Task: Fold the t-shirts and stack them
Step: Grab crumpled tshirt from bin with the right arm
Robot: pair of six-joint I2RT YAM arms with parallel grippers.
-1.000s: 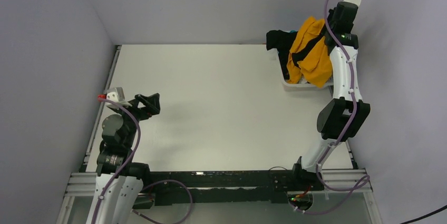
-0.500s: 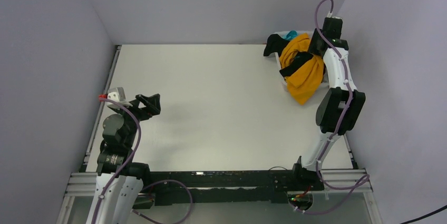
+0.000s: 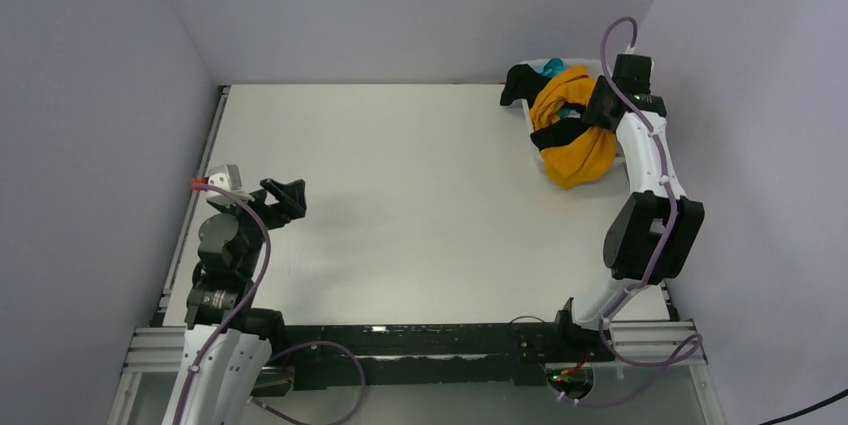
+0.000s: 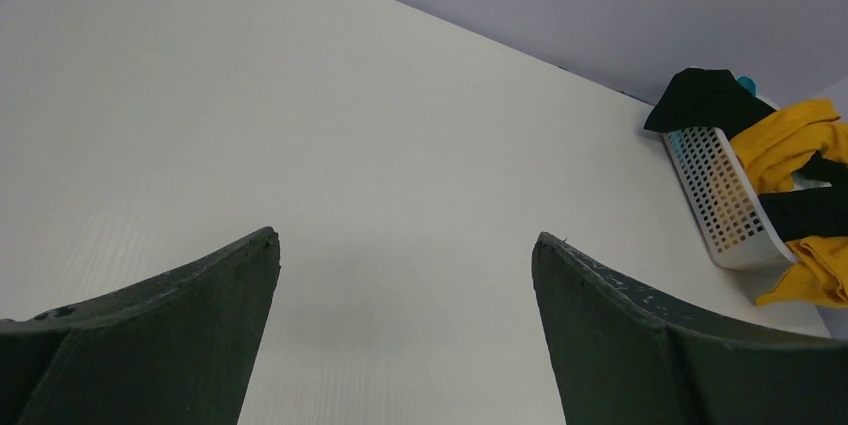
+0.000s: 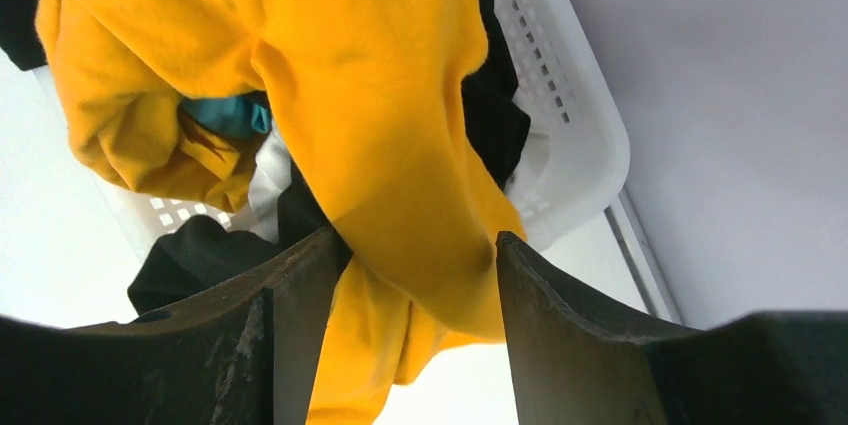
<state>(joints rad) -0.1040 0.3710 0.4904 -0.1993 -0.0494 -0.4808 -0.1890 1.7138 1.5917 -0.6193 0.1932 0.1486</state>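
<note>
Lowered since a second ago, the right end effector (image 3: pixel 598 105) meets the mustard-orange shirt (image 3: pixel 572 135), slumped over the white basket (image 3: pixel 538 152) at the counter's (image 3: pixel 400 195) far right. From the left wrist, the left end effector (image 4: pixel 405 240) gapes wide above the counter, well apart from the shirt. From the right wrist, the jaws stand parted with the shirt's fold between them.

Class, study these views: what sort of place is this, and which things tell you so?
Probably a robot test cell: plain walls box in a white table, a left arm and a right arm are bolted at its near edge, and a white basket holds t-shirts.
</note>
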